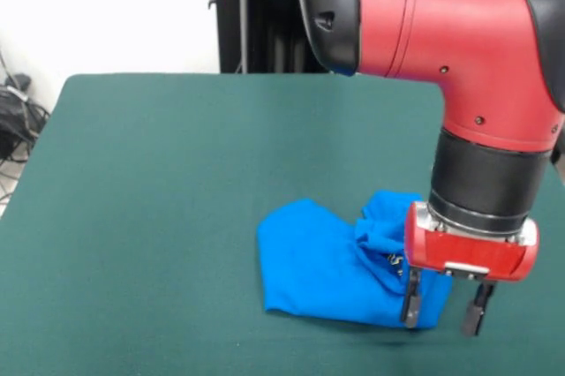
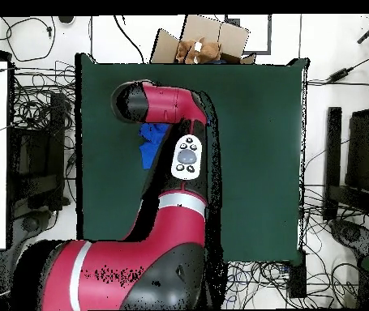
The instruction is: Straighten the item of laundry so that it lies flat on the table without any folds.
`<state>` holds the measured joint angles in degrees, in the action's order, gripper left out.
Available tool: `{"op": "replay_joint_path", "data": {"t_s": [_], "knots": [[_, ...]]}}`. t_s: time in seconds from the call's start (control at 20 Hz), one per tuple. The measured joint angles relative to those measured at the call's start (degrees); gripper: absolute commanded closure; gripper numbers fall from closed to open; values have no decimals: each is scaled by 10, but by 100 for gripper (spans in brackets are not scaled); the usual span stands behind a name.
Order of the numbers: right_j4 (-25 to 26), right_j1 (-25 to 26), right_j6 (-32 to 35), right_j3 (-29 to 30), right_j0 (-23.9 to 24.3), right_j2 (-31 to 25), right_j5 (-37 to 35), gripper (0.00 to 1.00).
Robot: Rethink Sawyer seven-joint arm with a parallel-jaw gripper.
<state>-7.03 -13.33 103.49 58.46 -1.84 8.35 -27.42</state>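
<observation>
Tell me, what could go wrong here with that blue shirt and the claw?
The T-shirt lies bunched, with folds heaped beside the gripper. The open fingers hang at its edge, so closing might pinch several layers at once and drag the whole bundle instead of spreading it. One finger seems to sit off the fabric, over the table, so the grasp might slip or catch the green cloth.

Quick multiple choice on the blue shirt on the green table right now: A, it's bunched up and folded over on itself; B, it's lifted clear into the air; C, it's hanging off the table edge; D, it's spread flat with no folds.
A: the blue shirt lies crumpled on the table, with a raised bunch of fabric beside the open end effector.
</observation>
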Motion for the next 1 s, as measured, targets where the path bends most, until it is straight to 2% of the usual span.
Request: {"op": "replay_joint_path", "data": {"t_s": [0.8,1.0], "knots": [[3,-48,0,23,0,0,-21,0],[3,-75,0,40,0,-3,-40,0]]}}
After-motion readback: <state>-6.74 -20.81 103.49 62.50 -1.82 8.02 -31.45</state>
